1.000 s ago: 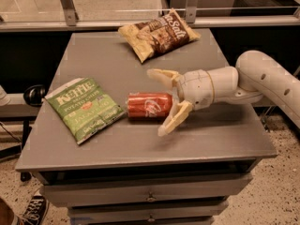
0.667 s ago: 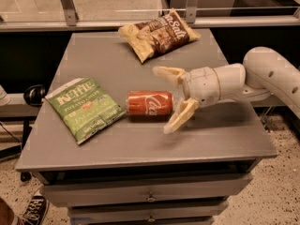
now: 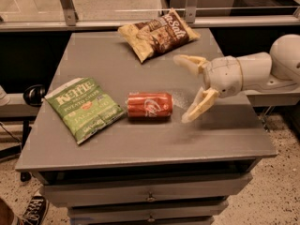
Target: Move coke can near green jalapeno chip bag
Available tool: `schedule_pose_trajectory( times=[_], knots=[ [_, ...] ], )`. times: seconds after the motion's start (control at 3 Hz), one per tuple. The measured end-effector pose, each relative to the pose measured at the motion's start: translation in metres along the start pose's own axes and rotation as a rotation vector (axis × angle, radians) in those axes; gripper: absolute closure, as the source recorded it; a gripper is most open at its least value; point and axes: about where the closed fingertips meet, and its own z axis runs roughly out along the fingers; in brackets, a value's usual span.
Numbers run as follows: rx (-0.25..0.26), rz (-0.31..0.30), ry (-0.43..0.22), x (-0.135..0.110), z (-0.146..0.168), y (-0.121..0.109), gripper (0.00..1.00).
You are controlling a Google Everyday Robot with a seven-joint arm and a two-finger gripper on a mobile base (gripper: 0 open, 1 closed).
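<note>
Camera view, coke can lying beside green jalapeno chip bag reading KETTLE, claw spread wide near can's end

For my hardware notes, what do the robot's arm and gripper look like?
The gripper, beside the coke can, has two tapered cream-yellow fingers on a rounded off-white wrist. The arm is off-white with a bulbous joint; no cables show.

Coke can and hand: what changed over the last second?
The hand pulled back toward the picture's right, open, and no longer straddles the coke can. The can stayed put, on its side beside the green jalapeno chip bag. That bag and the brown chip bag did not move.
</note>
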Motion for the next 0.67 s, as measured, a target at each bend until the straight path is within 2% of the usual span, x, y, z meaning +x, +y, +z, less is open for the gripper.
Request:
schedule_pose_trajectory(
  times=[0.33, 0.67],
  knots=[
    [0.102, -0.032, 0.05, -0.0097, -0.0566, -0.0202, 0.0],
    [0.118, -0.049, 0.049, -0.0161, -0.062, -0.0262, 0.0]
  ],
)
